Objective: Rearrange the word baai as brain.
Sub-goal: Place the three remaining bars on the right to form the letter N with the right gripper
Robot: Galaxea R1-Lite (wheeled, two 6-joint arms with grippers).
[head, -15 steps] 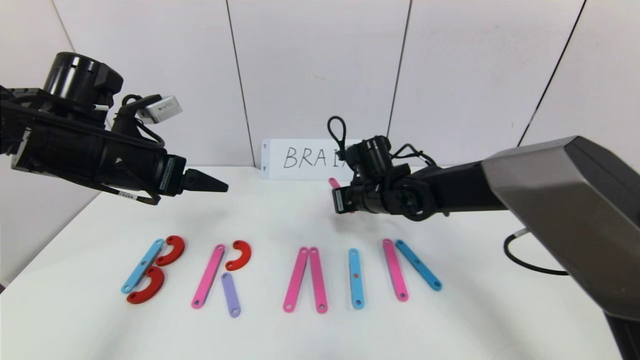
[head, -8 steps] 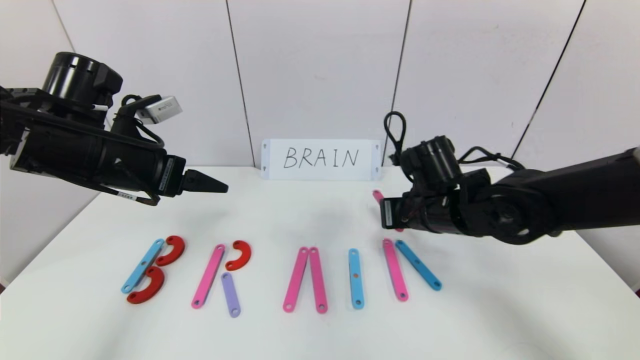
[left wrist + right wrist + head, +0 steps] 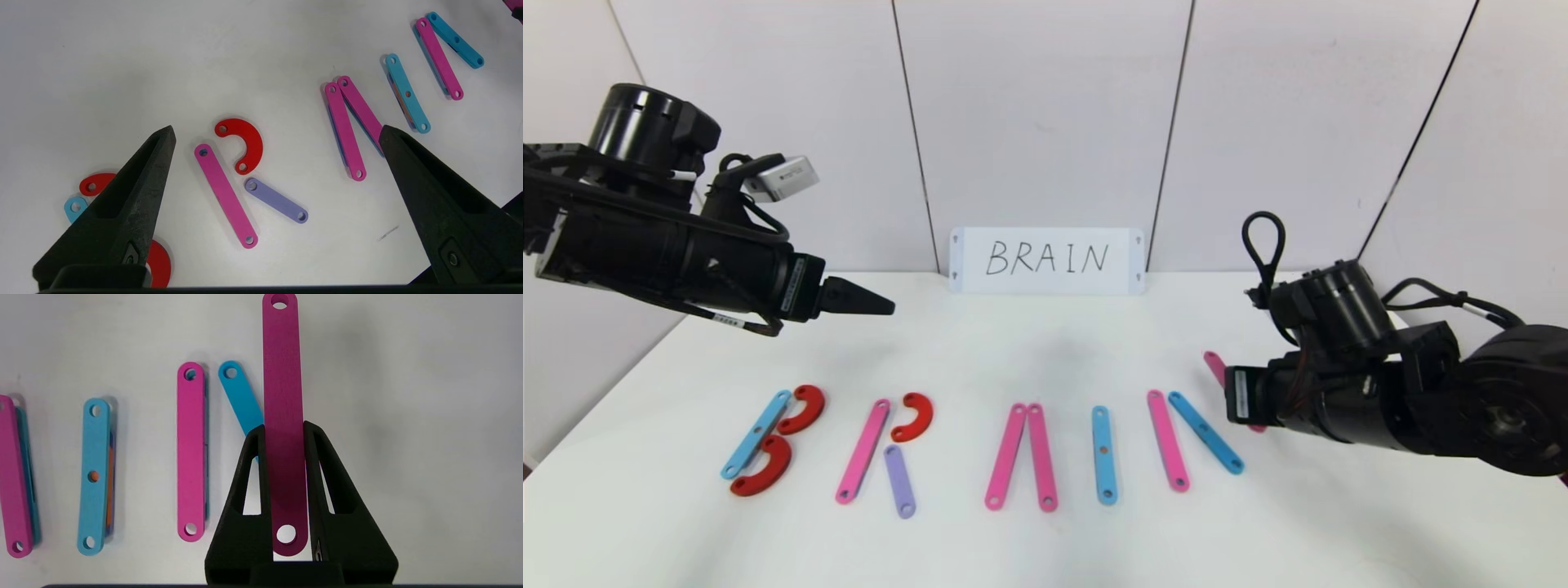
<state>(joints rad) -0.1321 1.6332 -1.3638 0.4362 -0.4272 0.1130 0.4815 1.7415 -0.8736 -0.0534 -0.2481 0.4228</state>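
On the table (image 3: 1045,343) the word (image 3: 980,445) reads B, R, A, I, with N missing its last stroke; the right pincer (image 3: 284,433), clamped on a pink bar (image 3: 283,396), hovers at its 3 o'clock end. Left pincer (image 3: 276,134), spread wide, idles at 10 o'clock

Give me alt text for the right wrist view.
The right gripper is shut on a pink bar, above the white table. Below lie a blue bar, another pink bar and a light blue bar.

A lab: bare white table (image 3: 1029,343), plain panelled wall (image 3: 1045,114), handwritten card (image 3: 1045,260).
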